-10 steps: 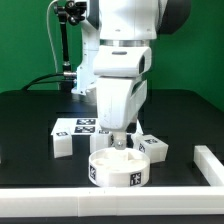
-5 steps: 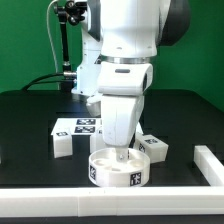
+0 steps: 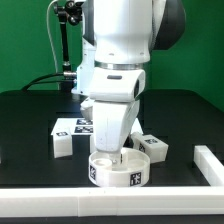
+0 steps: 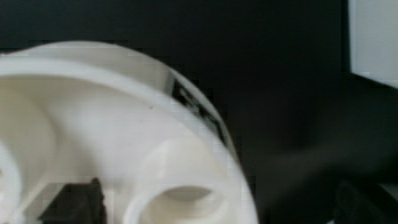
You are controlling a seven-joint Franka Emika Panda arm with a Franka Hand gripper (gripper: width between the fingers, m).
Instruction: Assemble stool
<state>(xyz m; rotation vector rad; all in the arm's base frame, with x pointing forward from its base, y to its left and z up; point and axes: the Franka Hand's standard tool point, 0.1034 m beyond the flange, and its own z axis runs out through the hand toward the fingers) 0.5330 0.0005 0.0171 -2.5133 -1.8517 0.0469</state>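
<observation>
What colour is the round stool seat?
White seat with black-and-white square tags on its wall; the exterior view shows it best.

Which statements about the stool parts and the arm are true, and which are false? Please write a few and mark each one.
1. The white round ring-shaped plastic seat disc lies on the black table. True.
2. The tool hangs high above the table. False: it is low, right at the seat disc.
3. One small chunky white leg block lies at the exterior view's left of the seat disc, another at its right. True.
4. The flat white marker board lies at the exterior view's right of the arm. False: it lies at the left, behind the left leg block.
</observation>
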